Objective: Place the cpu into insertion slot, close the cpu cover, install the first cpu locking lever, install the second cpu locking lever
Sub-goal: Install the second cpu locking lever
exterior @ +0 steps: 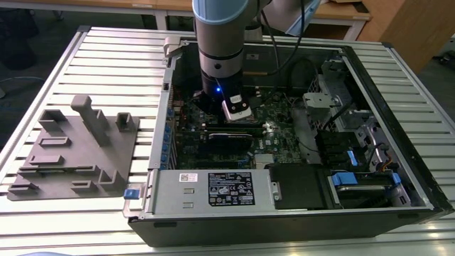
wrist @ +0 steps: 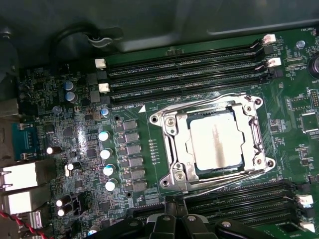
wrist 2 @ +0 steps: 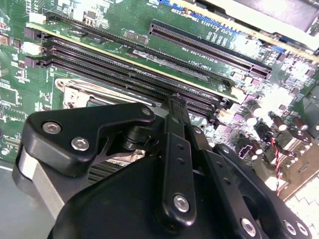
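In the first wrist view the cpu [wrist: 217, 142] lies in its socket on the green board, silvery top facing up. The cpu cover [wrist: 175, 149] lies flat around it, its window framing the chip. Thin wire levers run along two opposite sides of the socket, one [wrist: 199, 106] by the far memory slots and one [wrist: 227, 177] by the near ones; whether they are latched I cannot tell. My gripper [wrist: 180, 220] hovers just beside the socket, shut, with nothing between its fingers. In the second wrist view its black fingers [wrist 2: 177, 119] meet above the socket's edge [wrist 2: 82, 94]. My gripper [exterior: 240, 121] reaches into the open computer case.
Black memory slots [wrist: 184, 74] flank the socket on two sides. A grey power supply box [exterior: 213, 189] sits at the case's front, and drive bays with blue tabs [exterior: 355, 170] at the exterior view's right. A grey fixture tray [exterior: 78, 149] lies on the slatted table beside the case.
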Tool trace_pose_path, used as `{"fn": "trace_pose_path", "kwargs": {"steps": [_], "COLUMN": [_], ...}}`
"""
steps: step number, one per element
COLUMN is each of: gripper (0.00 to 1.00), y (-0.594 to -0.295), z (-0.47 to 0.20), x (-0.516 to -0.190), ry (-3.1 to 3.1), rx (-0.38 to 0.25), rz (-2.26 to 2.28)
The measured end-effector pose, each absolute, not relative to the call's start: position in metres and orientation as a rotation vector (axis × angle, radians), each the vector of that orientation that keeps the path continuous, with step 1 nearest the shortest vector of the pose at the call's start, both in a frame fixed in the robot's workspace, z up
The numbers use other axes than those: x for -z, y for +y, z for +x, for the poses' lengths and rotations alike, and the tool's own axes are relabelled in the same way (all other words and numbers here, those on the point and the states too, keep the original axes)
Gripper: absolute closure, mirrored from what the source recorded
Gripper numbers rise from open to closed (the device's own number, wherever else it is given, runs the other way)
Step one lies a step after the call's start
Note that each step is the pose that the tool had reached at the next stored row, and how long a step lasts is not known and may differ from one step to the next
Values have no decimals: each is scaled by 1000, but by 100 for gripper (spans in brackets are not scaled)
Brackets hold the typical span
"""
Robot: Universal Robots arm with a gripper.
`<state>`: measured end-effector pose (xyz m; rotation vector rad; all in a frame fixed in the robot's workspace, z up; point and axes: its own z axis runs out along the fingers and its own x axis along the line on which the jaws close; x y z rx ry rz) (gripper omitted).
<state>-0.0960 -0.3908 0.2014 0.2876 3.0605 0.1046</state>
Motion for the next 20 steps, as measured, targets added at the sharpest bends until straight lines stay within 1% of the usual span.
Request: {"fn": "trace_pose_path", "kwargs": {"steps": [4,12,20], "gripper": [89,89,89], "y": [-391,-390,-389], "z": [-100,-101,-101], "x": [-199,-198,-199], "ry": [3060,3061,3061], "rx": [-108,-140,-144], "rz": [288,289,289]}}
